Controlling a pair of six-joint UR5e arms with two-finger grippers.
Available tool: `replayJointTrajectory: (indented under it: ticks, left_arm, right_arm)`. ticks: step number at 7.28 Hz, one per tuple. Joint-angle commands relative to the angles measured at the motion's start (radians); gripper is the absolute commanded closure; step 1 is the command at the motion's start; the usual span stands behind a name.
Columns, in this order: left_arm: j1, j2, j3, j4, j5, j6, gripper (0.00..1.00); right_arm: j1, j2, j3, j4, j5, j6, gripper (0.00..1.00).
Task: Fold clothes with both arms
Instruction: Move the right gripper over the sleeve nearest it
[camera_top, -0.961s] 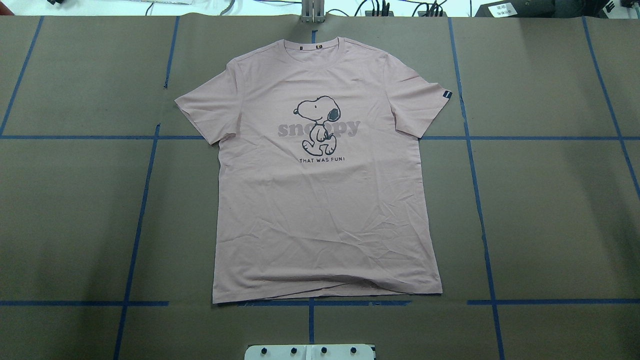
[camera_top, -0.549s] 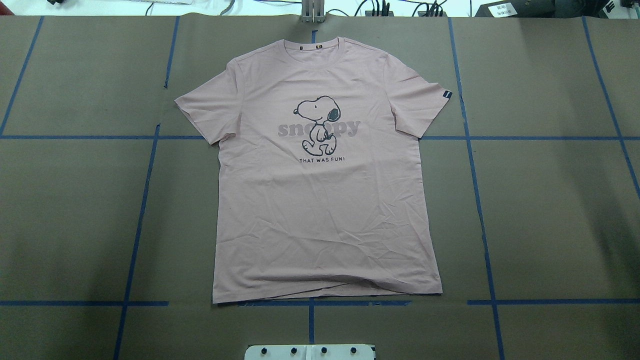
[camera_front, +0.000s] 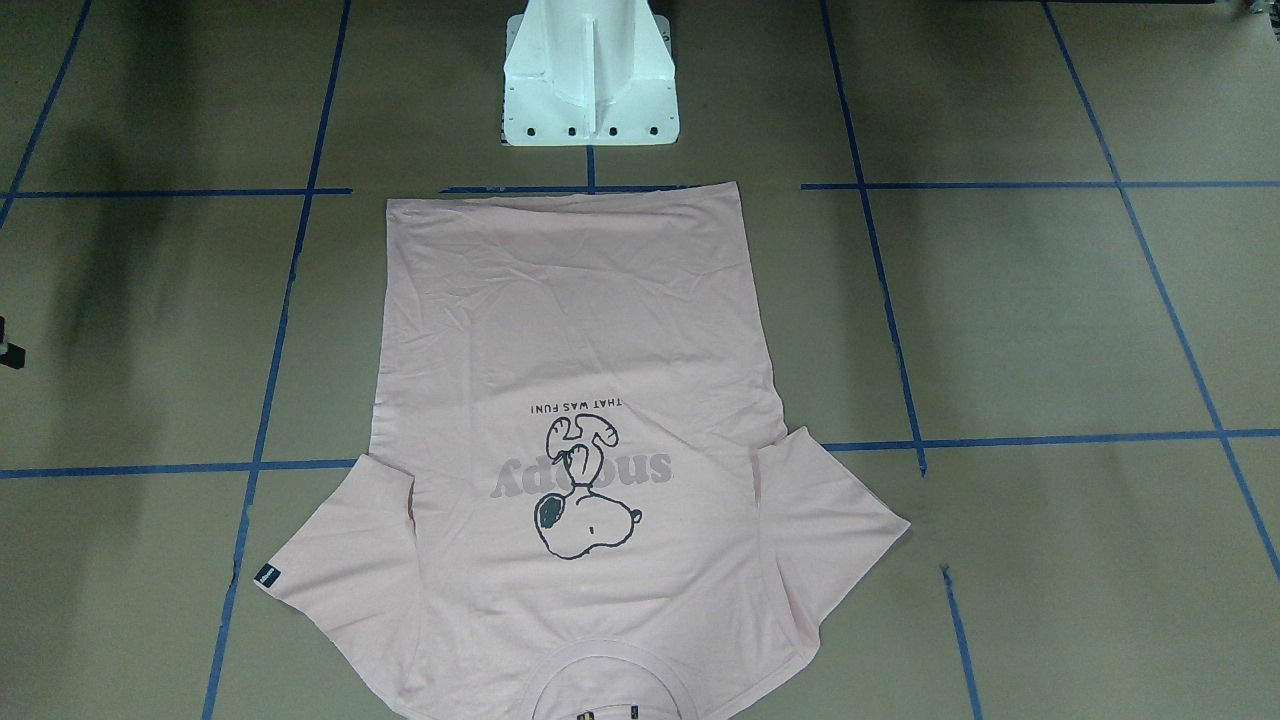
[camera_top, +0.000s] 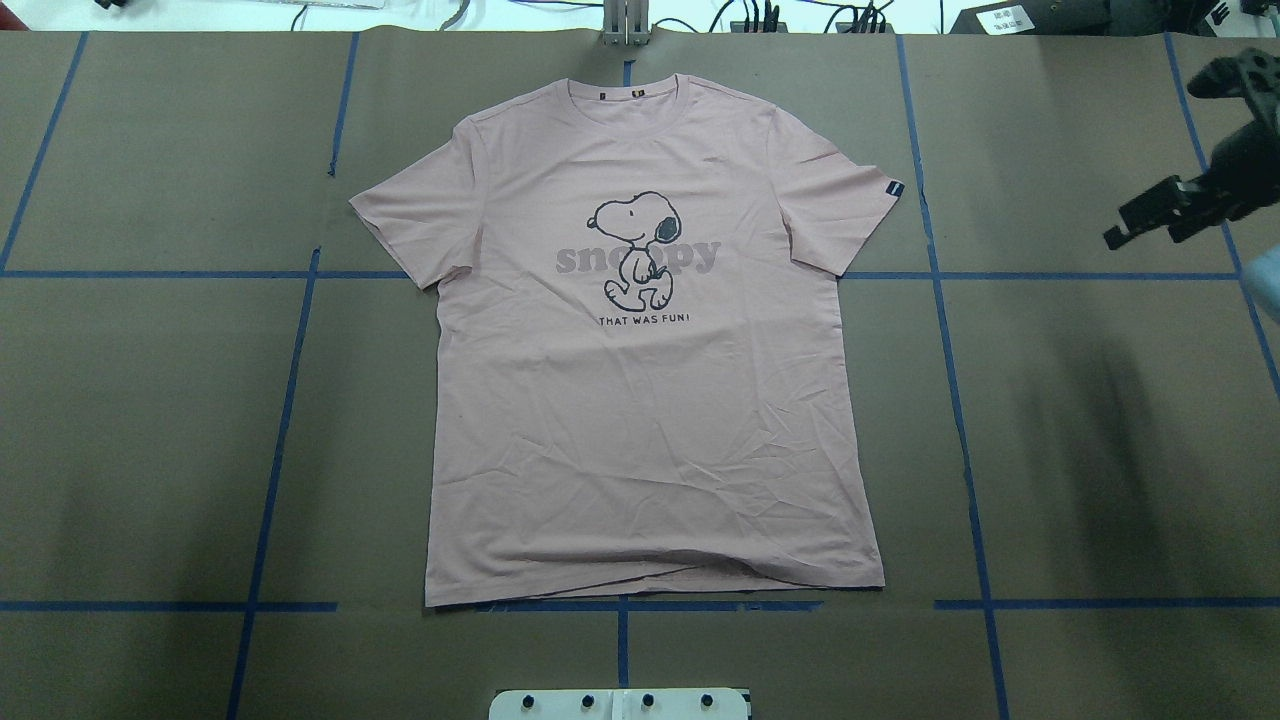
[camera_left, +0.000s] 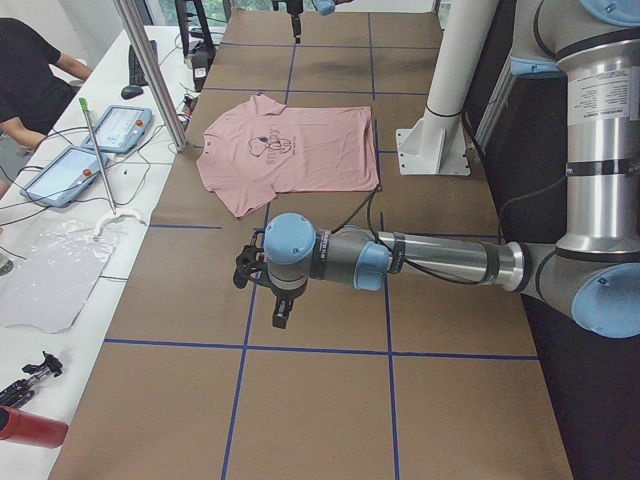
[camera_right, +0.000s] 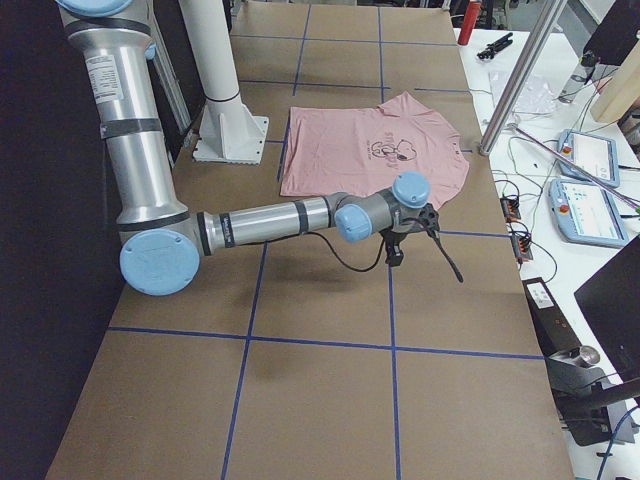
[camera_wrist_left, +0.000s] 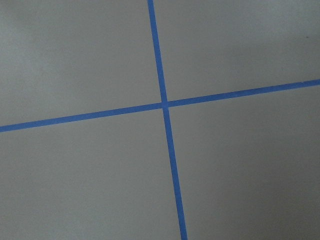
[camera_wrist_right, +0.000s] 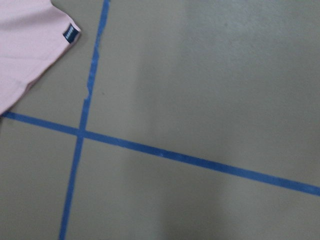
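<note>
Since half a second ago, our right gripper (camera_top: 1160, 165) has come into the overhead view at its right edge, fingers spread apart, well clear of the T-shirt (camera_top: 650, 420), which lies flat, print up, mid-table. From the front we see its hem near the white pedestal (camera_front: 588, 70). From the left end, our left gripper (camera_left: 262, 300) hangs over the table (camera_left: 330, 400); it is open. Our right wrist camera catches the sleeve tag (camera_wrist_right: 71, 33).

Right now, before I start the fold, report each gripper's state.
Left gripper: open, holding nothing, seen only in the side view.
Right gripper: open, holding nothing, off to the side of the T-shirt.
</note>
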Motion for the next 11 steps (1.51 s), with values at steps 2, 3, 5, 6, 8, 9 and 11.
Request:
replayJointTrajectory:
  ticks: [2,3,5,6,8,9,11]
  left_arm:
    - [0.003,0.004,0.002,-0.040,-0.017,-0.002,0.00]
    - [0.007,0.003,0.004,-0.078,-0.019,-0.003,0.00]
    - [0.018,0.004,0.019,-0.142,-0.020,-0.005,0.00]
    - [0.020,0.003,0.033,-0.144,-0.026,-0.005,0.00]
    - [0.021,0.004,0.042,-0.144,-0.036,-0.005,0.00]
    - [0.020,0.004,0.042,-0.144,-0.036,-0.005,0.00]
    - [0.021,0.004,0.047,-0.144,-0.071,-0.006,0.00]
  right_arm:
    - [-0.170,0.191,-0.127,0.282,-0.283,0.550,0.03]
    - [-0.235,0.248,-0.244,0.432,-0.369,0.663,0.08]
    - [-0.284,0.328,-0.360,0.448,-0.522,0.675,0.16]
    - [-0.290,0.342,-0.402,0.449,-0.544,0.676,0.20]
    - [-0.291,0.340,-0.423,0.451,-0.568,0.675,0.21]
    - [-0.289,0.339,-0.424,0.452,-0.569,0.675,0.25]
    - [-0.301,0.337,-0.427,0.452,-0.569,0.675,0.41]
